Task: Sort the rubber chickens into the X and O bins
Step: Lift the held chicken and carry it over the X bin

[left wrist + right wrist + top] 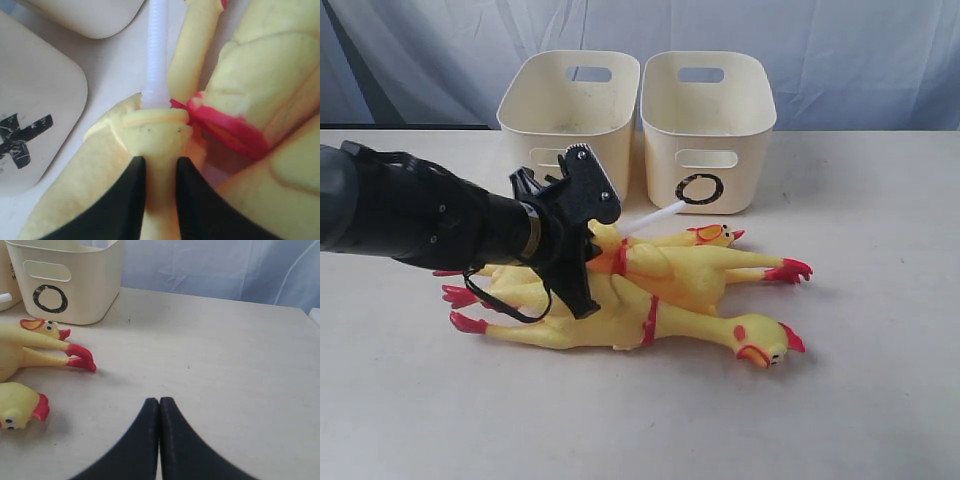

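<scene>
My left pincer (160, 167) is almost closed and grips the yellow handle of a white ribbed tube, over the rubber chickens before the X bin (35, 135) and O bin (708, 130). My right pincer (159, 402) is closed, holding nothing.

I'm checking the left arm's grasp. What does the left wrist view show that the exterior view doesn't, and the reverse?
Left wrist only: the X bin's black mark, and the left gripper pinching the white tube's yellow handle. Exterior only: the O bin's black mark and two chicken heads. Both: the white ribbed tube and the yellow pile.
</scene>
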`<move>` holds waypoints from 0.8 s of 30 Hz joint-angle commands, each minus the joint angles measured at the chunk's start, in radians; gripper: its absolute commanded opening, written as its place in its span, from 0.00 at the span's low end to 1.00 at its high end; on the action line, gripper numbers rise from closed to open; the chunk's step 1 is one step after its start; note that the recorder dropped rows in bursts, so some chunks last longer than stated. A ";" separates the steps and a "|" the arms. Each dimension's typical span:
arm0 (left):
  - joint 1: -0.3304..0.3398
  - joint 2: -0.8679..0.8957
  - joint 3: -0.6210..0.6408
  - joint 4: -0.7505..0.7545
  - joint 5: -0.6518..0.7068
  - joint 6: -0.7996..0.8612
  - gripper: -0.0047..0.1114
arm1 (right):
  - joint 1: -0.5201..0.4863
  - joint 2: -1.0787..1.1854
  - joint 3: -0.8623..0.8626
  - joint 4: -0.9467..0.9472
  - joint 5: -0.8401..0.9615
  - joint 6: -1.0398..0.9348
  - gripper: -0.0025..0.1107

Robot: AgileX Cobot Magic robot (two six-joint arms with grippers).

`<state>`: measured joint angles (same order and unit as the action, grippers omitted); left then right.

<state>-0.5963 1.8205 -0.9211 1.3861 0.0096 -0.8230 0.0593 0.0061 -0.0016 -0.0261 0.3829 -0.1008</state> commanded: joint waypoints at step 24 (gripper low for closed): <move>-0.004 -0.166 -0.076 0.027 0.048 -0.003 0.04 | 0.001 -0.006 0.002 0.001 -0.008 -0.002 0.02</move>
<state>-0.5979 1.6654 -0.9617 1.4117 0.0420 -0.8230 0.0593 0.0061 -0.0016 -0.0261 0.3829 -0.1008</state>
